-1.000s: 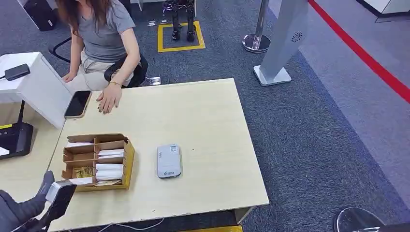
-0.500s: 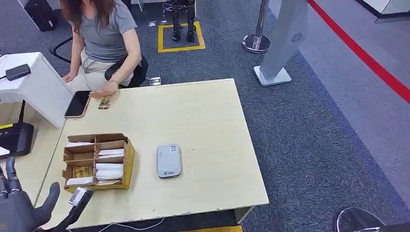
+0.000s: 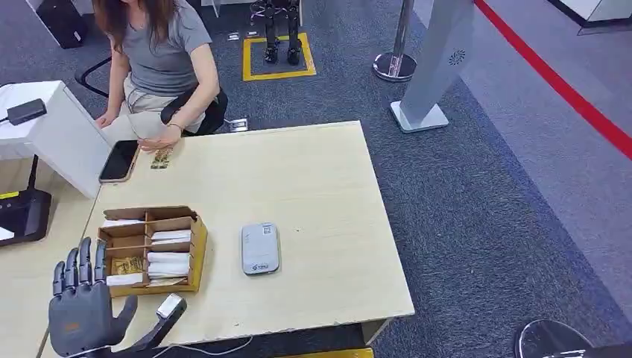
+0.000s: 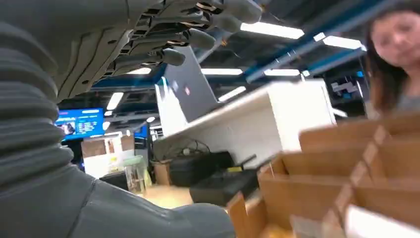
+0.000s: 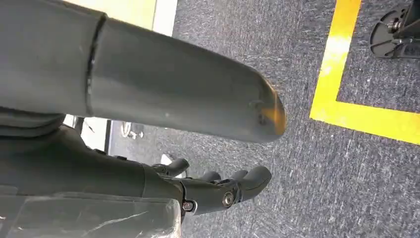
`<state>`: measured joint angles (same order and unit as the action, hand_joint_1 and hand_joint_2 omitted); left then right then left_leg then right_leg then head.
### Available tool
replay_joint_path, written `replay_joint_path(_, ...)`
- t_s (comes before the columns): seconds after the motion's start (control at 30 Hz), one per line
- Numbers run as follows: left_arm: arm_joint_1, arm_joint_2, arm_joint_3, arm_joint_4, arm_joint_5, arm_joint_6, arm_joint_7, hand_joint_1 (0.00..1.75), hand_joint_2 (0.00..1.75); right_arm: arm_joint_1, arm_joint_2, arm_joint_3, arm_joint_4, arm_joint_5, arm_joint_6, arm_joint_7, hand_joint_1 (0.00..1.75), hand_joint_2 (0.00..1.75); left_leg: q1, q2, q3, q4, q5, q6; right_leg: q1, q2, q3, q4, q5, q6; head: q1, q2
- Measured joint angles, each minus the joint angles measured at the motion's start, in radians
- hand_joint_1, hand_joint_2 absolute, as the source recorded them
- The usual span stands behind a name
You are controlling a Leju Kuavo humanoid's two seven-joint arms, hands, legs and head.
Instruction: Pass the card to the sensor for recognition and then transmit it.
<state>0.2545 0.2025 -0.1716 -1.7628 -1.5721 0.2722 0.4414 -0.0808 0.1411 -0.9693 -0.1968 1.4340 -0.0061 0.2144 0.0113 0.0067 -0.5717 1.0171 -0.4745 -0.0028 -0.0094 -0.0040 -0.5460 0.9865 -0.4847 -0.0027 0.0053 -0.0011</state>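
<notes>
The pale wooden table (image 3: 313,186) takes up the middle of the room, standing on grey carpet (image 3: 462,194) marked with a yellow square, with a red barrier belt strung above it; a grey slanted pillar (image 3: 440,60) and a chrome stanchion post (image 3: 397,52) stand beyond its far right corner. A person (image 3: 160,60) in a grey top sits at the far left of the table, one hand (image 3: 153,142) resting at the table's edge just over a small patterned card (image 3: 161,158); a dark phone (image 3: 120,160) lies just beside that card. A white stand (image 3: 52,134) rises at the left, with a black device (image 3: 26,111) on top of it. Near the left front of the table sits a cardboard organiser (image 3: 149,250) whose compartments hold white cards (image 3: 168,262) and one patterned card; the grey card sensor (image 3: 260,248) lies flat just to its right, apart from it. The robot's left hand (image 3: 82,306) is raised at the near left corner, close to the organiser, fingers (image 3: 74,265) straight and apart, thumb out, holding nothing. The right hand (image 5: 213,191) hangs over the carpet, its fingers curled in lightly with nothing in them.
</notes>
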Motion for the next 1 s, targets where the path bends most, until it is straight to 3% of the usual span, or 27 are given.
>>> replay_joint_path(0.13, -0.009, 0.005, -0.049, 0.019, 0.000, -0.069, 0.014, 0.00, 1.75, 0.000, 0.000, -0.005, 0.000, -0.004, 0.000, 0.000, 0.00, 0.00, 0.000, 0.000, 0.000, 0.000, 0.000, 0.000, 0.000, 0.000, 0.000, 0.000, 0.000, 0.000, 0.000, 0.000)
replay_joint_path(0.27, -0.027, 0.030, -0.100, 0.025, 0.000, -0.090, 0.125, 0.00, 1.75, 0.000, 0.000, -0.015, 0.000, -0.009, -0.002, 0.000, 0.00, 0.00, 0.000, 0.000, 0.000, 0.000, 0.000, 0.000, 0.000, 0.000, 0.000, 0.000, 0.000, 0.000, 0.000, 0.000)
replay_joint_path(0.43, -0.035, 0.047, -0.149, 0.025, 0.000, -0.131, 0.190, 0.00, 1.75, 0.000, 0.000, -0.020, 0.000, -0.009, -0.003, 0.000, 0.00, 0.00, 0.000, 0.000, 0.000, 0.000, 0.000, 0.000, 0.000, 0.000, 0.000, 0.000, 0.000, 0.000, 0.000, 0.000)
replay_joint_path(0.87, -0.037, 0.061, -0.166, 0.025, 0.000, -0.139, 0.181, 0.00, 1.75, 0.000, 0.000, -0.020, 0.000, -0.008, -0.001, 0.000, 0.00, 0.00, 0.000, 0.000, 0.000, 0.000, 0.000, 0.000, 0.000, 0.000, 0.000, 0.000, 0.000, 0.000, 0.000, 0.000)
replay_joint_path(1.0, -0.050, 0.072, -0.184, 0.025, 0.000, -0.132, 0.149, 0.00, 1.75, 0.000, 0.000, -0.020, 0.000, -0.006, 0.000, -0.002, 0.00, 0.00, 0.000, 0.000, 0.000, 0.000, 0.000, 0.000, 0.000, 0.000, 0.000, 0.000, 0.000, 0.000, 0.000, 0.000)
